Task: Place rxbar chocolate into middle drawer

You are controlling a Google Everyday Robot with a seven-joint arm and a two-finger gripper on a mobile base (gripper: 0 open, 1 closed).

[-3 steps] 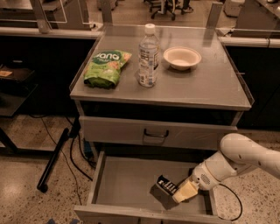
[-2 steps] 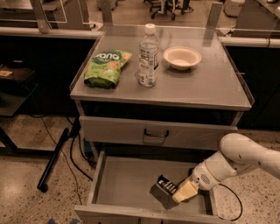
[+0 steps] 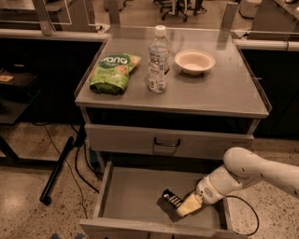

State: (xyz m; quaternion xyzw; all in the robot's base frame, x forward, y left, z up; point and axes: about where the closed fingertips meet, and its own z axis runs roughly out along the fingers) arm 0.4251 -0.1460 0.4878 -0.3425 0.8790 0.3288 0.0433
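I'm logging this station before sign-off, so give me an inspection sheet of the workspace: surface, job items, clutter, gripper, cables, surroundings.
Surface: grey metal cabinet top, flat.
Job's things: rxbar chocolate is inside the open middle drawer, toward its right front. I cannot tell whether it rests on the floor.
Clutter: green snack bag, upright water bottle and bowl, all on the top.
Grippers: gripper is inside the drawer at the bar's right end. The white arm enters from the right.
Cables: a black cable loops beside the arm. There are floor cables left of the cabinet.
Surroundings: closed drawer front above the open drawer, and office chairs far behind.
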